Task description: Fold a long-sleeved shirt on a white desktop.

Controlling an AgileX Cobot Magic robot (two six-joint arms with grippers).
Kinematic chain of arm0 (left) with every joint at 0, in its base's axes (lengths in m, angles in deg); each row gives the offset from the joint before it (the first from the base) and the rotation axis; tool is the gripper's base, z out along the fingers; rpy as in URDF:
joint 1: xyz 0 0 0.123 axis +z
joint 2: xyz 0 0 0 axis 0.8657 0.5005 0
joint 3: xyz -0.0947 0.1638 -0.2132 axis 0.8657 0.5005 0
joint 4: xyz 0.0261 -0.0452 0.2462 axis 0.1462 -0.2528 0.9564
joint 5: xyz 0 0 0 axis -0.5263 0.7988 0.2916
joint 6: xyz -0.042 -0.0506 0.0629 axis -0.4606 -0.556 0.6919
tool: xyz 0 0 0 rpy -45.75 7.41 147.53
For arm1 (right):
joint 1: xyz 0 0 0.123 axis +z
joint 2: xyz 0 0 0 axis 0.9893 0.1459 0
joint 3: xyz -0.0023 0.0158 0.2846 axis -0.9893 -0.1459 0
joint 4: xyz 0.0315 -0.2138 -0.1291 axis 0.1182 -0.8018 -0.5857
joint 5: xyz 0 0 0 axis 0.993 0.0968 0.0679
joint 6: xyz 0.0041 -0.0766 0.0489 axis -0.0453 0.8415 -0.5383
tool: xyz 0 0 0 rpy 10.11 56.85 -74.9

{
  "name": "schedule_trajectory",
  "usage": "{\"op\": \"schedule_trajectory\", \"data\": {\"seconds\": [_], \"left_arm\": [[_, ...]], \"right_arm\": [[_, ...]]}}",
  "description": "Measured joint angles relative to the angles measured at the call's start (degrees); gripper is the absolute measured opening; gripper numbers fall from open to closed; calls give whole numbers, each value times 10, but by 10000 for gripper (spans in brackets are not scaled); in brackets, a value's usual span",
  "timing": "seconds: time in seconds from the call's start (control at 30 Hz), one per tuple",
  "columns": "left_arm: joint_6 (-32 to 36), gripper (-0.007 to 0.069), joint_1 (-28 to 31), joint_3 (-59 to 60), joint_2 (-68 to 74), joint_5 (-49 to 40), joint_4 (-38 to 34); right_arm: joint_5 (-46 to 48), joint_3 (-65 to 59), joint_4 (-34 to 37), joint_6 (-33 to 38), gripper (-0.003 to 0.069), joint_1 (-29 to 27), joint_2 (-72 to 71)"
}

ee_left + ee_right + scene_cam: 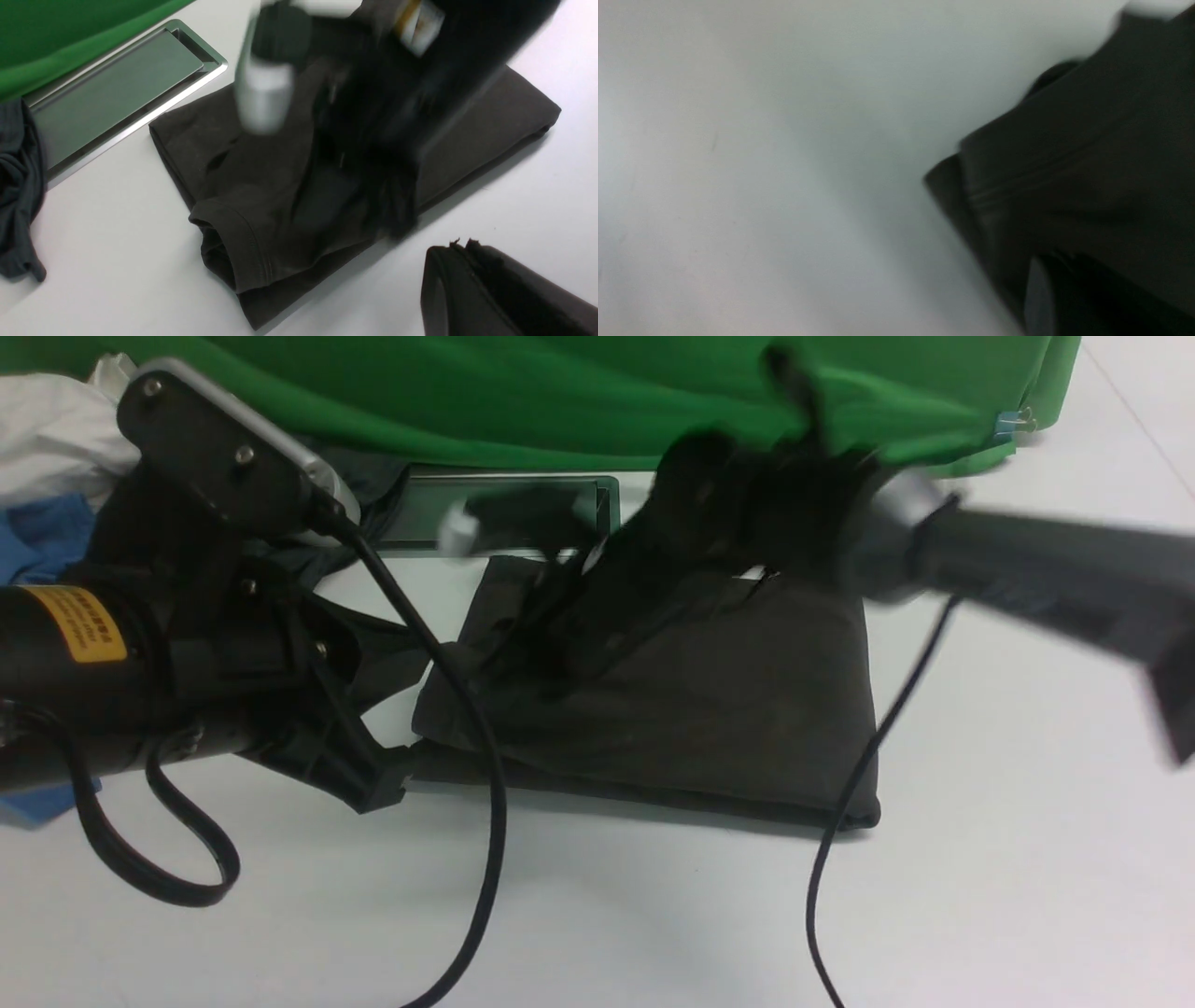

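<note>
A dark long-sleeved shirt (709,709) lies folded into a compact rectangle on the white tabletop (1008,859), just in front of a grey metal cable hatch (117,88) and the green backdrop (579,392). The right end effector (551,616) (blurred in every view) hangs closed over the shirt's far left part; whether it grips fabric cannot be told. The left end effector (378,789), jaws together and empty, sits at the shirt's near left corner, with a slate-grey garment (18,186) lying apart

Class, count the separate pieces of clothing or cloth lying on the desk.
4: folded long-sleeved shirt at centre; grey garment beside the hatch; blue and white cloths far left. More may be hidden.
</note>
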Motion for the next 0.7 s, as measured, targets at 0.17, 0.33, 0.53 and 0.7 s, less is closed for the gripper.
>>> {"op": "schedule_trajectory", "data": {"seconds": [0.17, 0.33, 0.53, 0.7], "left_arm": [[-12, 18, 0, 0, 18, 4, -1], [-19, 18, 0, -7, 136, 58, -2], [-27, 18, 7, -66, 304, 101, 15], [-43, 18, 59, -137, 422, 95, 22]], "right_arm": [[56, 1, -165, -92, 20, -72, -74], [91, -17, -235, -160, 22, -169, -84], [21, -82, -242, -178, 29, -223, -84], [-18, -91, -238, -187, 36, -230, -62]]}}
